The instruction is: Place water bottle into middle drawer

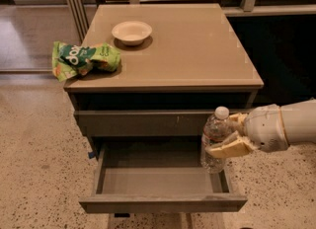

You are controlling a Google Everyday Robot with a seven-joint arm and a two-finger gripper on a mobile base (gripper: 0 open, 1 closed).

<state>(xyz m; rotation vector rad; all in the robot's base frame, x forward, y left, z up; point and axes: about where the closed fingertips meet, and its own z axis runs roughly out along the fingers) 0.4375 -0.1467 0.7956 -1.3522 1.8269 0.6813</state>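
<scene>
The water bottle [214, 140] is clear and ribbed with a white cap and stands upright in my gripper [228, 135]. The gripper comes in from the right and is shut on the bottle's middle, with pale fingers [229, 149] in front of and behind it. The middle drawer [163, 204] is pulled open below, showing its smooth grey inside. The bottle hangs over the drawer's right end. I cannot tell whether it touches the drawer floor.
A closed drawer front [143, 123] with small pale scratches sits just above the open drawer. On the cabinet top [197, 50] are a white bowl [132, 31] and a green snack bag [84, 59] at the left edge. Speckled floor surrounds the cabinet.
</scene>
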